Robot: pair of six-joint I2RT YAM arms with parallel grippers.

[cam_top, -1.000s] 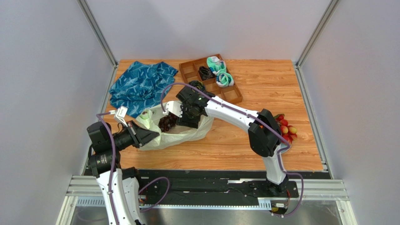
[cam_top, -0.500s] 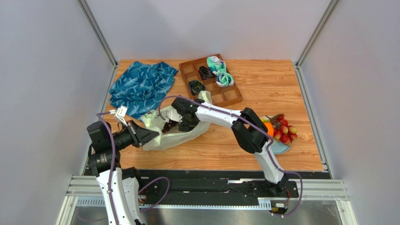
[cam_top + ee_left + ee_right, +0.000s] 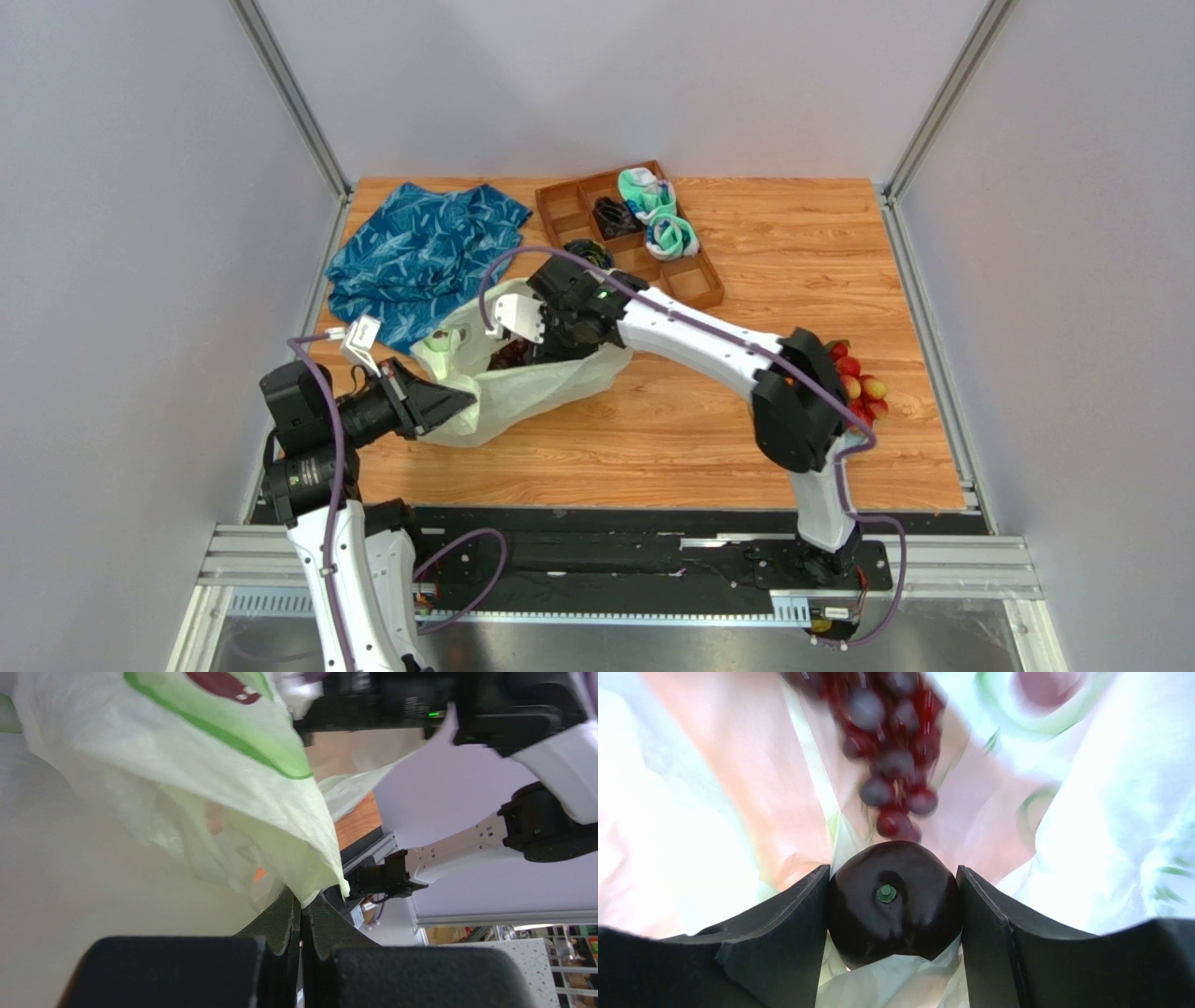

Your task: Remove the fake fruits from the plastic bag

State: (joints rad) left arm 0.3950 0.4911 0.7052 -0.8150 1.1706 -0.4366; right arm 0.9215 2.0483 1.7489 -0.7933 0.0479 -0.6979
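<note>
The plastic bag [image 3: 540, 389] lies open at the left of the table. My left gripper [image 3: 438, 403] is shut on its near edge, seen in the left wrist view [image 3: 302, 906] with a fold of bag [image 3: 175, 777] pinched between the pads. My right gripper [image 3: 522, 342] is inside the bag's mouth, shut on the dark round fruit [image 3: 896, 899]. The dark purple grape bunch [image 3: 896, 742] lies just beyond it on the bag's inside [image 3: 703, 812]. The red grape bunch [image 3: 853, 381] lies at the right, outside the bag. The banana and orange are hidden.
A blue patterned cloth [image 3: 421, 252] lies at the far left. A wooden tray [image 3: 687, 280] with teal-white socks [image 3: 659, 224] and black cords [image 3: 612, 217] stands at the back. The right arm's elbow [image 3: 800, 406] hangs over the red grapes.
My right gripper dipped deeper into the bag, then rose back toward its far rim. Its elbow swung left and back, covering the orange again. The left gripper stayed put.
</note>
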